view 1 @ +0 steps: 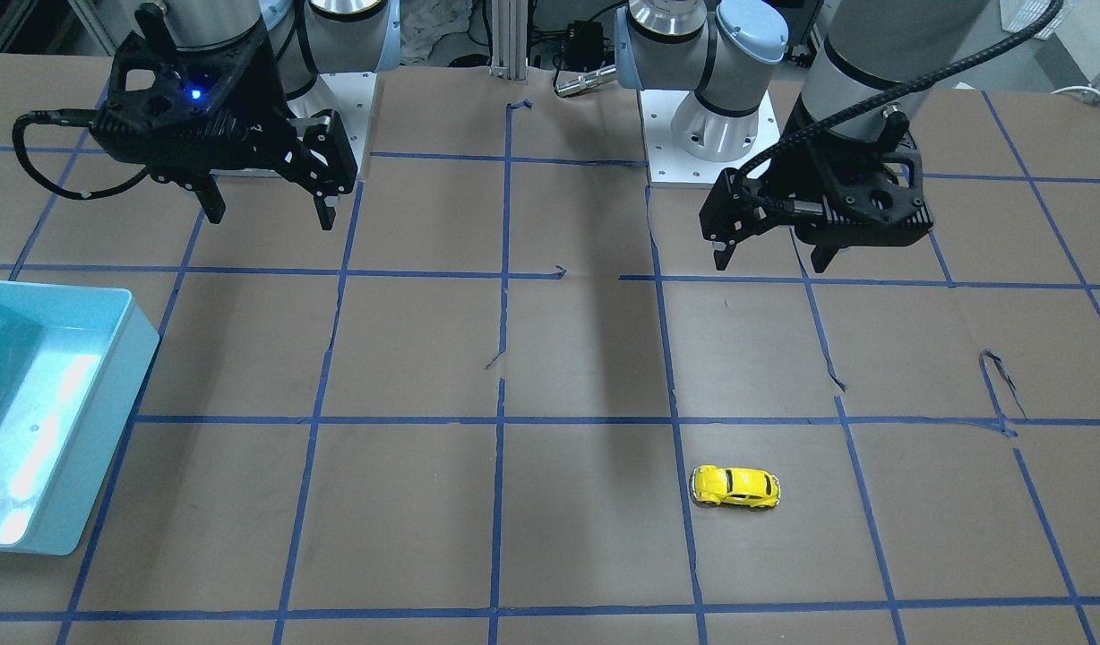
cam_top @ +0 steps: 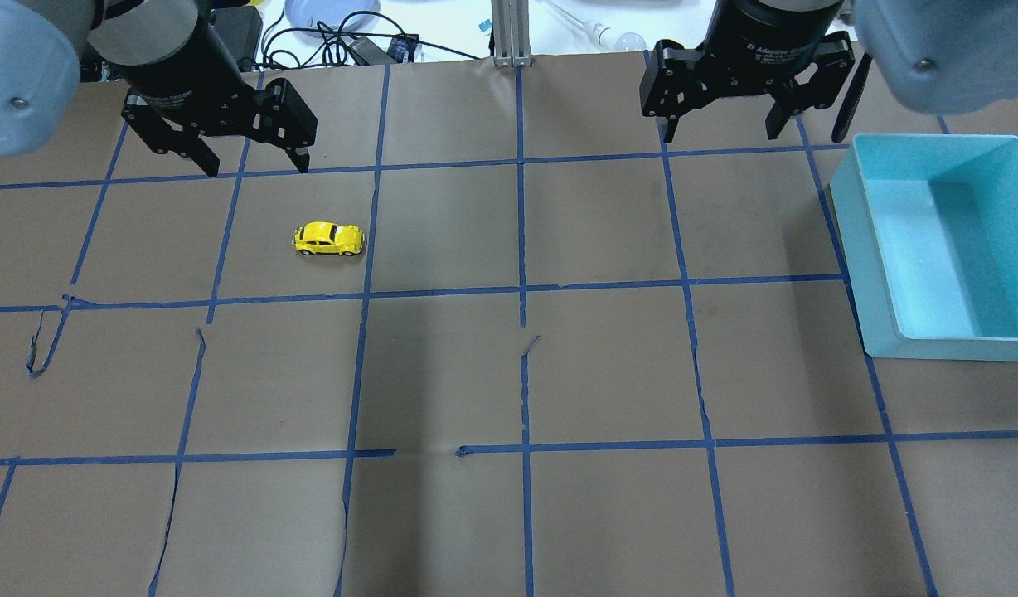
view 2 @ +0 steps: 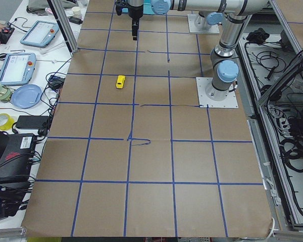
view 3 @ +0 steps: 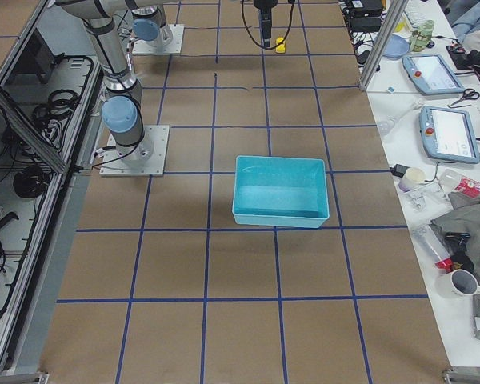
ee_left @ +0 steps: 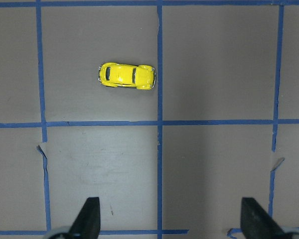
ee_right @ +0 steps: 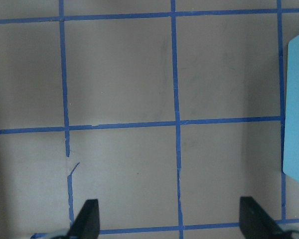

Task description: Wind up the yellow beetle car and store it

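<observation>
The yellow beetle car (cam_top: 329, 239) stands on its wheels on the brown paper, alone in a taped square on my left side. It also shows in the front view (view 1: 734, 486), the left wrist view (ee_left: 126, 75) and the side views (view 2: 120, 81) (view 3: 282, 43). My left gripper (cam_top: 256, 166) is open and empty. It hangs above the table, apart from the car on the side towards my base (view 1: 772, 262) (ee_left: 172, 219). My right gripper (cam_top: 722, 131) is open and empty too, high above the table's right half (view 1: 272, 217) (ee_right: 172, 219).
A light blue bin (cam_top: 845, 215) stands empty at the table's right side, beside the right gripper (view 1: 142, 331) (view 3: 280, 214) (ee_right: 298, 104). Blue tape lines grid the brown paper, torn in places. Tablets, cables and cups lie on a side bench beyond the table's far edge (view 2: 12, 68).
</observation>
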Robot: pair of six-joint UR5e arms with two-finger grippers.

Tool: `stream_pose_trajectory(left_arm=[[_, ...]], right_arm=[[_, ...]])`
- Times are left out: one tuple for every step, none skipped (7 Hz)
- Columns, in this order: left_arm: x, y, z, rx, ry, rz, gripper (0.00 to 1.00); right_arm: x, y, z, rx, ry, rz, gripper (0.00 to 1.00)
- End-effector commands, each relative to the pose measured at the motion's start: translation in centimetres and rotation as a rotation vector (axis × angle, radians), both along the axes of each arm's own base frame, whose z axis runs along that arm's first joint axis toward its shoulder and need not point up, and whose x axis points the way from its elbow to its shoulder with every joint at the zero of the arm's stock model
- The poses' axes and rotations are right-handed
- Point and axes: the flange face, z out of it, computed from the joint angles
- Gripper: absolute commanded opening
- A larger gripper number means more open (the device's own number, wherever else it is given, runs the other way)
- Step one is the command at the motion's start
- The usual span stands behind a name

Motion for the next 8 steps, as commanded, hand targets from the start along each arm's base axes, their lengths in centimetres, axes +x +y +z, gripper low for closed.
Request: stream_pose_trajectory(left_arm=[[0.0,0.6,-1.2,0.020,0.004,-0.005,1.00],[0.0,0.7,-1.4,0.025,0.004,-0.004,1.00],[0.1,0.9,-1.2,0.022,-0.004,-0.002,1.00],[0.8,0.7,-0.9,0.014,-0.004,0.012,1.00],[0.9,1.1,-0.5,0.013,-0.022,0.011,1.00],[0.9,1.2,-0.3,0.009,-0.022,0.011,1.00],[0.8,1.3,-0.5,0.013,-0.030,0.008,1.00],[0.9,1.4,-0.3,0.012,-0.030,0.010,1.00]], right_arm=[[0.0,0.0,0.0,0.000,0.001,0.000,1.00],[0.1,0.0,0.0,0.000,0.000,0.000,1.00],[0.1,0.0,0.0,0.000,0.000,0.000,1.00],[0.1,0.0,0.0,0.000,0.000,0.000,1.00],[0.1,0.0,0.0,0.000,0.000,0.000,1.00],[0.1,0.0,0.0,0.000,0.000,0.000,1.00],[0.1,0.0,0.0,0.000,0.000,0.000,1.00],[0.1,0.0,0.0,0.000,0.000,0.000,1.00]])
